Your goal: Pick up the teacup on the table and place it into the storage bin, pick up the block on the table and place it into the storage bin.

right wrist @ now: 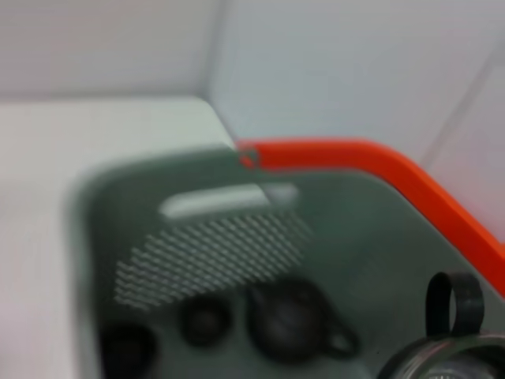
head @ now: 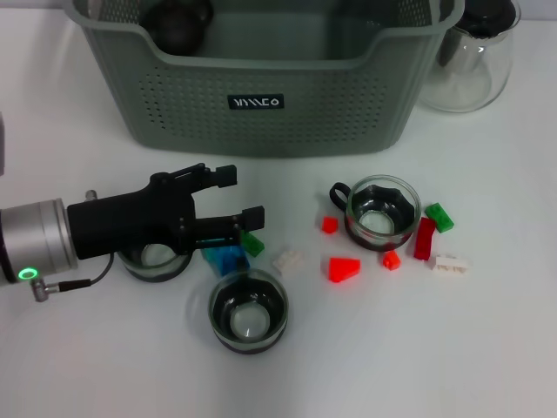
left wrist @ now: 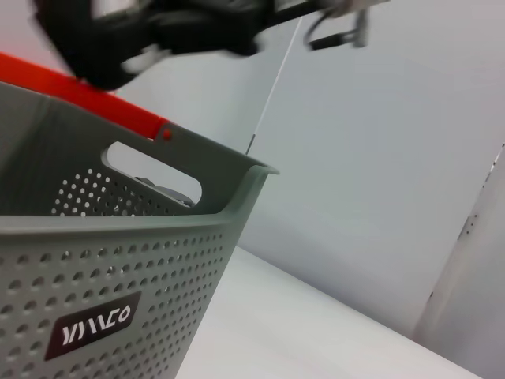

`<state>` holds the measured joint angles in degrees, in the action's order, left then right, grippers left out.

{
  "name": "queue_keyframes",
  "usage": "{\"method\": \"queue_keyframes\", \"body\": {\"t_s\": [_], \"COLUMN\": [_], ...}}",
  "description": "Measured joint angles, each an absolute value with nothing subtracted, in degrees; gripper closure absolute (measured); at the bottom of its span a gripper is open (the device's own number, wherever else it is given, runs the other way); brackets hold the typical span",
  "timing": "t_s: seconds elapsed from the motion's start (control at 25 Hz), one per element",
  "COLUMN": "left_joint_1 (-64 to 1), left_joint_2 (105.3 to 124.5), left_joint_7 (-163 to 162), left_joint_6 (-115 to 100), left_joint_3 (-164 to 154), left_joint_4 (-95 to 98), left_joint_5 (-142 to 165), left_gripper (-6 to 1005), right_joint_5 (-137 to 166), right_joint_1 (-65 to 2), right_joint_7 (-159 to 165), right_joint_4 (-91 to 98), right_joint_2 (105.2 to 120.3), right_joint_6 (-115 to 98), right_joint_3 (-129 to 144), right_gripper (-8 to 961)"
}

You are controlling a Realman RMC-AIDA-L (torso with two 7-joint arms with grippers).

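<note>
1. At the left of the head view, the left gripper (head: pixel 246 194) reaches in from the left edge and hovers low over the table (head: pixel 78 366). Its jaws stand wide apart and hold nothing.
2. Under that gripper's body sits a glass teacup (head: pixel 155 259), partly hidden by it. A blue block (head: pixel 224 259) and a small green block (head: pixel 252 242) lie just below the lower fingertip.
3. A second teacup (head: pixel 248 312) stands upright at lower centre, just below the blue block.
4. The storage bin (head: pixel 261 117) fills the upper middle of the head view, with its black label facing us. A dark round object (head: pixel 178 22) lies inside it at the upper left.
5. Right of centre lie a white block (head: pixel 287 259) and a red block (head: pixel 344 268).
6. A third teacup (head: pixel 380 212) with a black handle stands further right, with small red, green and white pieces scattered around it.
7. A clear glass teapot (head: pixel 474 61) stands at the upper right, just beside the bin.
8. The right gripper (left wrist: pixel 260 24) shows only as a dark blur at the top of the left wrist view, above the bin's rim. It holds a handled cup.
9. At the lower right of the right wrist view, a handled cup (right wrist: pixel 450 347) shows close to the camera, above the bin's interior.
</note>
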<state>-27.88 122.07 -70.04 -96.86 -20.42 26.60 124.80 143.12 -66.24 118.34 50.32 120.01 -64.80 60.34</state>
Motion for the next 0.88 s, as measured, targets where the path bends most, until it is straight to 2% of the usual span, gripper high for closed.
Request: {"method": "queue_keyframes", "body": {"t_s": [0.4, 0.88], "left_joint_1": [-28.1, -28.1], "left_joint_2": [122.29, 122.53], "left_joint_7": [-70.1, -69.9], "left_joint_6": [-96.9, -96.7], "left_joint_3": [-20.5, -20.5], "left_joint_4": [26.5, 26.4], "left_joint_5": [124.6, 124.4], "left_gripper": [98, 98], "right_joint_5": [148.0, 150.6], "right_joint_1": [-71.5, -71.3], "right_joint_7": [126.5, 127.0], "right_joint_4": [34.3, 30.0], "right_joint_2": [120.4, 120.33], "right_joint_6": [-45.1, -40.1], "right_joint_3": [75.7, 77.8], "right_gripper": [826, 809]}}
